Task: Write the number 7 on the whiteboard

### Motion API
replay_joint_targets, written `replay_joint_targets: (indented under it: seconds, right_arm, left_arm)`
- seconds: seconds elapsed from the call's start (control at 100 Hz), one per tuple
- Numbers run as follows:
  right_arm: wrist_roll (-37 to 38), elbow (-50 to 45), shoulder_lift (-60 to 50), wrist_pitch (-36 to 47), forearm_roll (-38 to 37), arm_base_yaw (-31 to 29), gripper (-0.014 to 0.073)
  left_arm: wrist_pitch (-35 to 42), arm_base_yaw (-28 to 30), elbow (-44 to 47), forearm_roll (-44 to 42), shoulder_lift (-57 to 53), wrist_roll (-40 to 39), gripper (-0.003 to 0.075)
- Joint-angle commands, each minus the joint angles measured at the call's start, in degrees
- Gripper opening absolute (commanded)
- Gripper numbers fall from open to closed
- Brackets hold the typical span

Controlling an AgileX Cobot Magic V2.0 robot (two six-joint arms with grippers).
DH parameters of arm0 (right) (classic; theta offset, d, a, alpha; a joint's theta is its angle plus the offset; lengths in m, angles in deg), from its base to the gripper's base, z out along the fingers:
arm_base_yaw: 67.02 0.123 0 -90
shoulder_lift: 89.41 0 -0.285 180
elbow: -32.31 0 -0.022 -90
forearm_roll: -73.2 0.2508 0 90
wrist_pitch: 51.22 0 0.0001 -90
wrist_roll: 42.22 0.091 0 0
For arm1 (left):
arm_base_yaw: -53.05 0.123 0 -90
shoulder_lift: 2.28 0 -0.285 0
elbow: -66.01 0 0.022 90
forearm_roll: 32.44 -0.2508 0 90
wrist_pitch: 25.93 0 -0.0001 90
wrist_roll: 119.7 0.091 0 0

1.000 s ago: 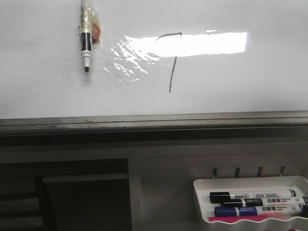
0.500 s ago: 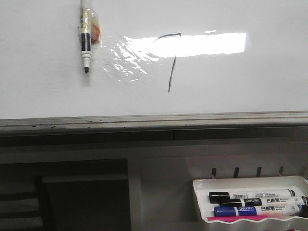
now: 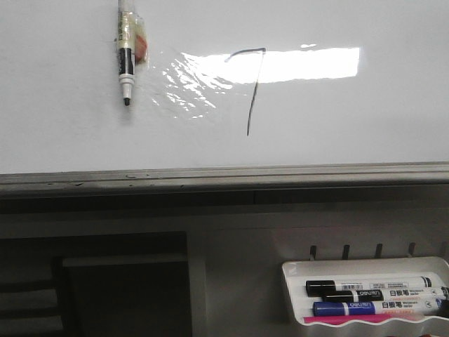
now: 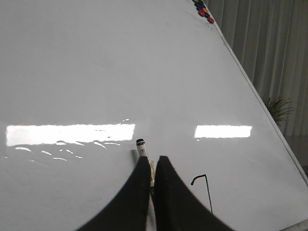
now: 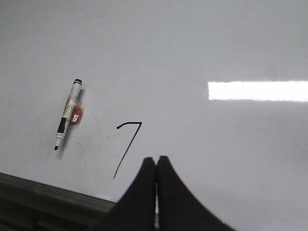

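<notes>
A thin black hand-drawn number 7 (image 3: 250, 88) sits mid-way across the large glossy whiteboard (image 3: 63, 133). Left gripper (image 4: 153, 166), seen only in its wrist view, is closed, empty. Right gripper (image 5: 156, 166) is closed, empty.

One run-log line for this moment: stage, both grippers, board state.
stage: writing done | number 7 complete on whiteboard | marker stuck to board beside it | left gripper: shut | right gripper: shut, empty

On the whiteboard (image 5: 202, 43), the number 7 (image 5: 128, 147) sits beside a taped marker (image 5: 67, 114); the right gripper (image 5: 156, 163), fingers pressed together, is held back from the board.
</notes>
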Motion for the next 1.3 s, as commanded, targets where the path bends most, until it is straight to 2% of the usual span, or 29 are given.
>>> replay_joint_targets:
  seconds: [0.0,0.69,0.75,0.8,0.85,0.94,1.09,1.16,1.29]
  right_arm:
    - [-0.48,1.28,0.61,1.58,2.37,0.07,-0.0064]
    - [-0.48,1.28,0.61,1.69,2.37,0.07,-0.0064]
    - [-0.48,1.28,0.61,1.69,2.37,0.07,-0.0064]
    - [-0.48,1.28,0.61,1.69,2.37,0.07,-0.0064]
    - [-0.48,1.28,0.61,1.69,2.37,0.07,-0.0064]
    - [-0.48,1.28,0.61,1.69,2.37,0.07,-0.0064]
    - [-0.48,1.28,0.61,1.69,2.37,0.07,-0.0064]
    - [-0.48,1.28,0.61,1.69,2.37,0.07,-0.0064]
    - [-0.48,1.28,0.61,1.69,2.37,0.07,-0.0064]
  left_arm:
    - [1.84,0.01,-1.35,-0.19,-1.6,0.05,-0.002]
    - [1.84,0.01,-1.35,-0.19,-1.6,0.05,-0.002]
    - [1.64,0.01,-1.35,-3.35,-1.6,-0.11,-0.002]
    - [0.26,0.16,-1.35,-10.17,-1.6,-0.93,-0.002]
    - [-1.24,0.87,-1.35,-18.32,-1.45,-3.61,-0.002]
    - [-1.4,4.22,-0.72,-29.98,-0.11,-15.07,-0.002]
    - [-1.4,15.71,2.23,-44.56,1.8,-35.22,-0.002]
    - [-1.4,21.05,3.95,-48.43,1.8,-41.96,-0.002]
    - [-1.4,29.39,6.7,-54.74,1.69,-49.68,-0.002]
